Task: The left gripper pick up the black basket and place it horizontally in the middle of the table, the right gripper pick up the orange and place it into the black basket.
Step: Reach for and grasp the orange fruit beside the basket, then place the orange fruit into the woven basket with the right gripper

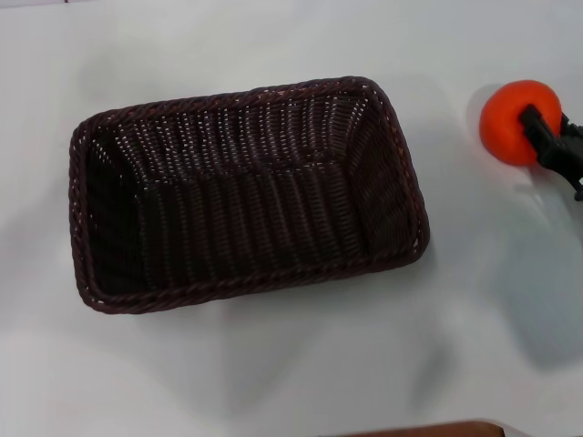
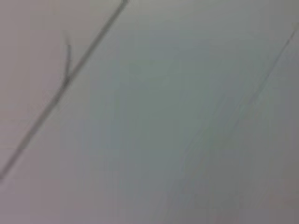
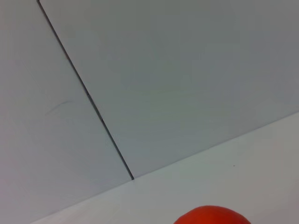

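Observation:
The black basket (image 1: 246, 196) lies lengthwise across the middle of the white table (image 1: 273, 364), open side up and empty. The orange (image 1: 512, 123) is at the right edge of the head view, to the right of the basket and apart from it. My right gripper (image 1: 537, 129) reaches in from the right; one black finger (image 1: 539, 127) lies across the orange and the other is hidden behind it. The orange's top also shows in the right wrist view (image 3: 212, 215). The left gripper is out of view; the left wrist view shows only a pale wall.
A brown edge (image 1: 428, 430) shows at the bottom of the head view. A soft shadow (image 1: 547, 291) lies on the table below the orange. The right wrist view shows the wall seam (image 3: 88, 98) and the table's far edge.

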{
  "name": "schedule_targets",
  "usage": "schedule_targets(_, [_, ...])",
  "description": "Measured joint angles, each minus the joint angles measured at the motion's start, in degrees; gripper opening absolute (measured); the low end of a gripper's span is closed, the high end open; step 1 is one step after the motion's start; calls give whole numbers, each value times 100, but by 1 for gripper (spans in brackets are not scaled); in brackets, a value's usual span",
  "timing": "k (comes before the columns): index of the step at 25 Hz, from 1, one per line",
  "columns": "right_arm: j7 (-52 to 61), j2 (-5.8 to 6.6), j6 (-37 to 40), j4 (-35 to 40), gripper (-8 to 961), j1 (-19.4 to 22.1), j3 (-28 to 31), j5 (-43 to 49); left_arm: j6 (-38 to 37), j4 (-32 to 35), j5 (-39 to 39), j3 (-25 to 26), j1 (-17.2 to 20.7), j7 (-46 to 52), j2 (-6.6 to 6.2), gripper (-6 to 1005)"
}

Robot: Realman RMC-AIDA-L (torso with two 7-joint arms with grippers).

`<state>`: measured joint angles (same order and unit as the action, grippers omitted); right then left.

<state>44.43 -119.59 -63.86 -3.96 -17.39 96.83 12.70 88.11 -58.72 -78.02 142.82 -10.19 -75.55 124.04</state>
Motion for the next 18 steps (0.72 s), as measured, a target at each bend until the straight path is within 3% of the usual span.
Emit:
schedule_targets(2, [60, 5, -21, -23, 658, -4, -58, 1, -2, 485, 89, 223, -64, -545, -8, 908])
schedule_targets(8, [384, 63, -301, -63, 414, 25, -127, 6, -31, 1174, 161, 714, -155, -1164, -11, 909])
schedule_targets(15, [775, 215, -1947, -95, 299, 175, -209, 6, 19, 1480, 189, 1196, -124, -1502, -12, 905])
schedule_targets(18, [781, 215, -2580, -318, 273, 168, -612, 11, 2, 1709, 268, 1334, -122, -1858, -12, 905])
